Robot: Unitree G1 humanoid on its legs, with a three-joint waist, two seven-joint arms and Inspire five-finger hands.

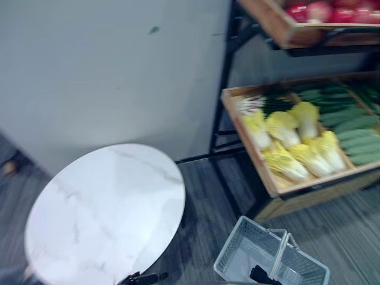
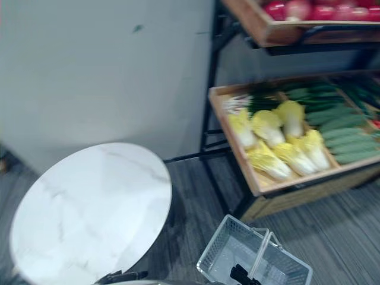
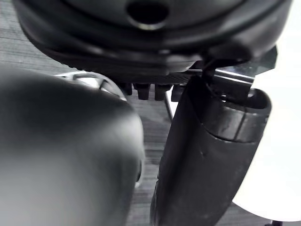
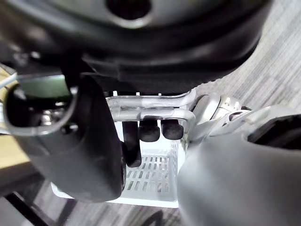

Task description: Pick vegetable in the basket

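Where the basket was: the pale slatted basket [image 1: 233, 252] sat low on the robot's right, over the grey floor [image 1: 208, 208], just in front of the black rack [image 1: 221, 89].
Right hand: the right hand [image 1: 259, 274] was at the basket's handle [image 1: 280, 255]; its fingers [image 4: 149, 131] were curled round the handle's bars, clamped on them.
Left hand: the left hand [image 3: 207, 160] was beside the round white marble table [image 1: 107, 208]; its fingers were apart.
Vegetables: yellow cabbages [image 1: 285, 127] lay in the wooden crate [image 1: 262, 166] on the rack's lower shelf, with green cucumbers [image 1: 350, 124] beside them and pale onions [image 1: 252, 104] at the back corner.
Upper shelf: red produce [image 1: 320, 10] lay in a second crate [image 1: 279, 27].
Vegetables and basket: well apart, the vegetables all in the crate.
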